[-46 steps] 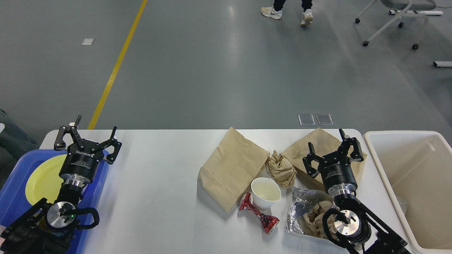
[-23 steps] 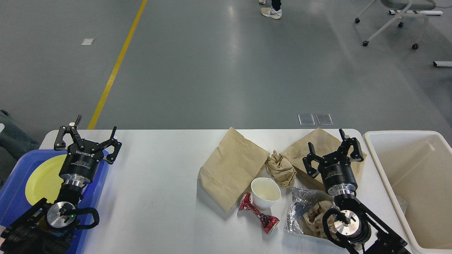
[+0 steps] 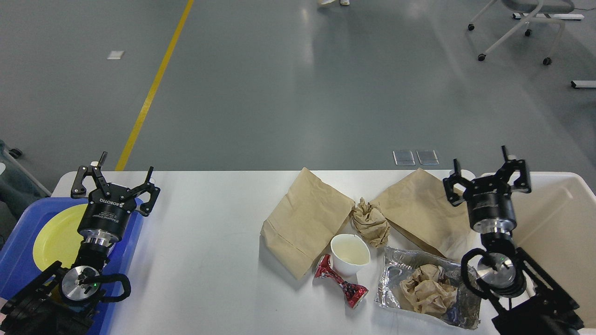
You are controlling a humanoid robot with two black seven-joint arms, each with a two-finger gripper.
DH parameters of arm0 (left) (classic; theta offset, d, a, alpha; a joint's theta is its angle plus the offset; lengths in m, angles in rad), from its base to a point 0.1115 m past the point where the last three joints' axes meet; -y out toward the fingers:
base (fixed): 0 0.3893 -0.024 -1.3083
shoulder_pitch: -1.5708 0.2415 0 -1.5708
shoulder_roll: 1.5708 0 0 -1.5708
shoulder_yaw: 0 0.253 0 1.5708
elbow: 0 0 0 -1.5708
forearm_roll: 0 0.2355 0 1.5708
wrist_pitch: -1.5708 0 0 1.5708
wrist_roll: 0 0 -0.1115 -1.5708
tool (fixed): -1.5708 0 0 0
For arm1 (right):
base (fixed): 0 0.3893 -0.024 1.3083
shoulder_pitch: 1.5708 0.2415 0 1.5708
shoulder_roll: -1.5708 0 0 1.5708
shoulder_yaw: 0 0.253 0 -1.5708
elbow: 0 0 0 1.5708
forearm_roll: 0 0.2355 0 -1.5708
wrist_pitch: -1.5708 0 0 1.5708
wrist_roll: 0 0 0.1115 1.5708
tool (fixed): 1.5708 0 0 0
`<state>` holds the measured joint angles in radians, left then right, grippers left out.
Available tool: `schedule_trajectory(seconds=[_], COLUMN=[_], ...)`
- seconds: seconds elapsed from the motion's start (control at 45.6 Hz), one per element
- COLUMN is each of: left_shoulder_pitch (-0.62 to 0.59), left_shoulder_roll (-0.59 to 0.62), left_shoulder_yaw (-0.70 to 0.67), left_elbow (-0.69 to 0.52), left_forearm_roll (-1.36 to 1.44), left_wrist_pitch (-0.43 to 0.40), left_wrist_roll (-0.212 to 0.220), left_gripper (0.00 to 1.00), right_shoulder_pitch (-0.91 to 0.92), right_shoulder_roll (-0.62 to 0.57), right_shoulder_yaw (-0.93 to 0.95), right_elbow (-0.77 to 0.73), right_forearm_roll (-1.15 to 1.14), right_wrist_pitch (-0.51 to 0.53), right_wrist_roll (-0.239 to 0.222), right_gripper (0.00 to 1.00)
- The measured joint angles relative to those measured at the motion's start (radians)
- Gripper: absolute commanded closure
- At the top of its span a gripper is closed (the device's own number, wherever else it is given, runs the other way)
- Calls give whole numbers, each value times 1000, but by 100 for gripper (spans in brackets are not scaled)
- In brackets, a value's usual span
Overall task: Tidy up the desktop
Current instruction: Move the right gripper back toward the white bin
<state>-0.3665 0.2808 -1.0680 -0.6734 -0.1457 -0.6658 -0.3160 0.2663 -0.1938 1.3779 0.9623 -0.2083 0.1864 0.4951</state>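
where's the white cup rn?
Head view, right of centre on the desktop: the white cup stands between the left brown bag and the foil wrapper, red wrapper in front.

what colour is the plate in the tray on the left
Yellow: the plate sits in the blue tray, seen in the head view.

Bright, even light falls from overhead. The grey floor (image 3: 298, 83) shows pale vertical streaks of glare. The white table (image 3: 205, 260) is near overexposed, with short soft shadows under the bags (image 3: 305, 221). Focus is sharp except on the moving right arm and gripper; the foil (image 3: 396, 267) glints.
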Motion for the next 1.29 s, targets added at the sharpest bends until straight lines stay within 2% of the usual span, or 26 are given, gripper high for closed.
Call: schedule_trajectory(seconds=[0.197, 0.351, 0.592, 0.921, 1.294], left_shoulder_pitch=[0, 0, 0, 0, 0], left_shoulder_roll=[0, 0, 0, 0, 0], left_shoulder_yaw=[0, 0, 0, 0, 0], left_elbow=[0, 0, 0, 0, 0], left_forearm_roll=[0, 0, 0, 0, 0], left_wrist_pitch=[0, 0, -1, -1, -1], left_wrist_roll=[0, 1, 1, 1, 1], left_gripper=[4, 4, 4, 4, 4], right_shoulder_pitch=[33, 33, 33, -1, -40], right_shoulder_roll=[-34, -89, -102, -54, -5], right_shoulder_yaw=[44, 43, 35, -83, -126], right_elbow=[-41, -48, -87, -146, -144], right_forearm_roll=[94, 98, 99, 105, 100], right_wrist_pitch=[-11, -8, -10, -11, 6], right_wrist_roll=[-2, -2, -3, -2, 16], right_gripper=[0, 0, 0, 0, 0])
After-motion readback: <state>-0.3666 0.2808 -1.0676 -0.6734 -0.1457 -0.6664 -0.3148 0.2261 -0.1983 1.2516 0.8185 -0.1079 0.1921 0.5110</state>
